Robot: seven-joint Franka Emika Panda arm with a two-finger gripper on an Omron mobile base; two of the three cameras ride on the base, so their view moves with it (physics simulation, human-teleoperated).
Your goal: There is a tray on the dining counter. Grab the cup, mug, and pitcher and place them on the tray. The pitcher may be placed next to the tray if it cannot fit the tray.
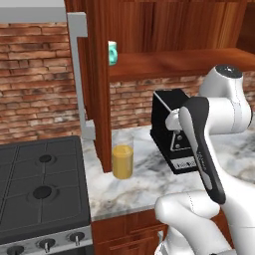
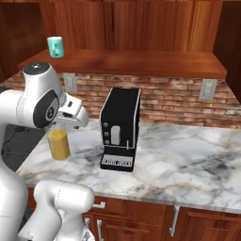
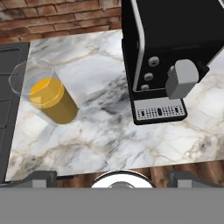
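Above the counter (image 3: 109, 131) the hand (image 3: 113, 178) hangs with its fingers spread wide, holding and touching nothing. One cup (image 3: 50, 98) of orange liquid stands near the counter's left edge, beside the stove (image 1: 42, 189). One black coffee machine (image 2: 120, 127) stands mid-counter. One teal mug (image 2: 55, 46) sits at the left end of the wooden shelf (image 2: 141, 63).
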